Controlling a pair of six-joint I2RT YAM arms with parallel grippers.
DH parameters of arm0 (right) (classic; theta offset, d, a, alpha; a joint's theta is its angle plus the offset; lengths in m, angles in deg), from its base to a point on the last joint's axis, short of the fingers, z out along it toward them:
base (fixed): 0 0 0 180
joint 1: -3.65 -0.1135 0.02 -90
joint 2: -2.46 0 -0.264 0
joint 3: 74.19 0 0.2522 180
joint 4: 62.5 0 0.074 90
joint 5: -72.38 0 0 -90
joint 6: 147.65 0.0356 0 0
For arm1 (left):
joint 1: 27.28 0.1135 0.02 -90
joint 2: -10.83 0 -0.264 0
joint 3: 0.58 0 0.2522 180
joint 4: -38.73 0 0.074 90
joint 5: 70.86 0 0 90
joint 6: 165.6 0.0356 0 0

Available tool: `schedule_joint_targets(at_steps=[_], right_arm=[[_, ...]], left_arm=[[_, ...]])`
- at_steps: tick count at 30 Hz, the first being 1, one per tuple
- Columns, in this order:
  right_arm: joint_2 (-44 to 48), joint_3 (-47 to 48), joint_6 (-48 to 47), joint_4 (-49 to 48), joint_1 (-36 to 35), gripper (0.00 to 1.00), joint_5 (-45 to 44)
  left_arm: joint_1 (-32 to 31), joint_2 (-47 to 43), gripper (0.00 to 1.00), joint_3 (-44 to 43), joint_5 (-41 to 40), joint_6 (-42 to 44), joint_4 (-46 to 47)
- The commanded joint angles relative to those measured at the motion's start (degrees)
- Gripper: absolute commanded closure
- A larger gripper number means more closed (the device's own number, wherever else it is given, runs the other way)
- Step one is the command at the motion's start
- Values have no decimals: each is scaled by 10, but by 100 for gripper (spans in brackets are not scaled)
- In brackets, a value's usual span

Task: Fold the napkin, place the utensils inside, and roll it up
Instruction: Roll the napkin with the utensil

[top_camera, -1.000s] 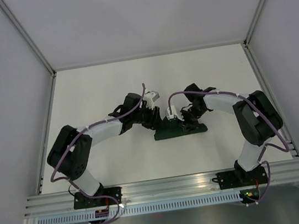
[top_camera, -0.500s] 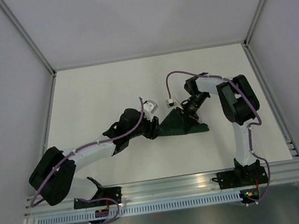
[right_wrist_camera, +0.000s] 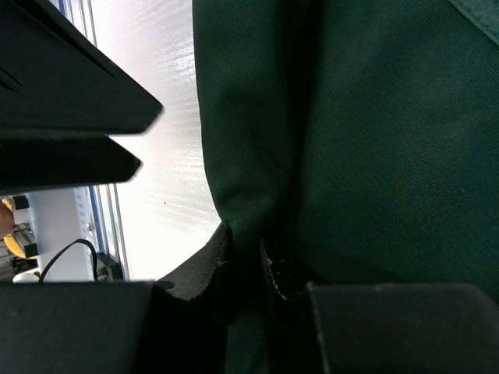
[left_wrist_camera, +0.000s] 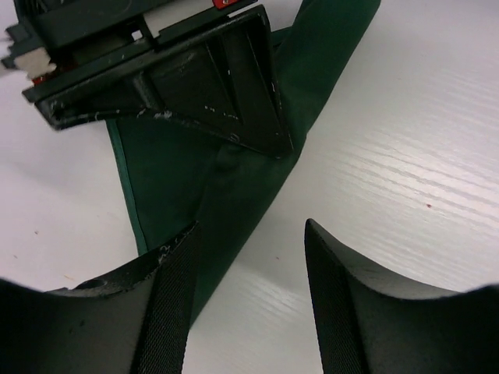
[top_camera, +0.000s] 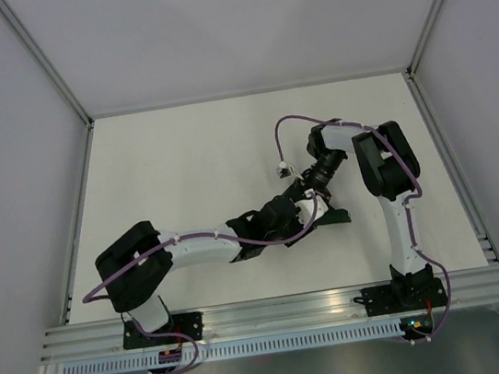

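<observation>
The napkin (top_camera: 334,219) lies folded on the white counter (top_camera: 181,159). The right hand (right_wrist_camera: 245,261) sits on top of the napkin, pinching a raised fold, and blocks the space directly ahead of the left hand (left_wrist_camera: 249,227). The left hand hovers at the napkin's edge with its fingers spread and its forearm stretched low.

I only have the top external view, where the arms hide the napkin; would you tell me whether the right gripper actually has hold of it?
Observer: Yes. In the right wrist view the right gripper is shut on a fold of the napkin, with the fabric pinched in its jaws.
Operator: Thank you. Is the left gripper gripping it too?
Observer: No. In the left wrist view the left gripper is open and holds nothing; bare table shows in the gap, with the napkin's edge beside it.
</observation>
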Motion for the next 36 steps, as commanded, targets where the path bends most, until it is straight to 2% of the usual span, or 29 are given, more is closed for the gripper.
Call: schedule_joint_targets(at_steps=[1, 6, 17, 20, 22, 23, 24, 25, 30, 33, 34, 36], right_arm=[[-38, 7, -21, -55, 2, 89, -75], [-51, 24, -14, -47, 3, 89, -75], [-57, 32, -4, -50, 2, 89, -74], [-56, 31, 0, -53, 3, 89, -75], [-55, 31, 3, -57, 4, 89, -75], [-54, 29, 4, -59, 4, 89, -75], [-54, 26, 6, -61, 4, 89, -75], [-52, 25, 7, -63, 3, 89, -75], [-43, 16, 14, -78, 4, 86, -74], [-32, 10, 17, -82, 6, 76, -66], [-24, 10, 17, -82, 6, 67, -63], [-12, 7, 18, -82, 9, 55, -56]], left_arm=[[-8, 37, 39, -41, -48, 87, -4], [-9, 72, 37, -63, -46, 123, 11], [-7, 136, 40, -77, -2, 114, 7], [3, 142, 44, -76, 26, 95, 2], [13, 144, 51, -77, 56, 80, -7], [16, 146, 56, -77, 66, 75, -11], [23, 149, 67, -77, 88, 67, -15], [28, 151, 71, -79, 97, 63, -22], [52, 159, 77, -84, 169, 47, -45], [65, 168, 79, -93, 216, 44, -69], [69, 170, 80, -97, 228, 43, -75], [79, 179, 80, -102, 261, 40, -94]])
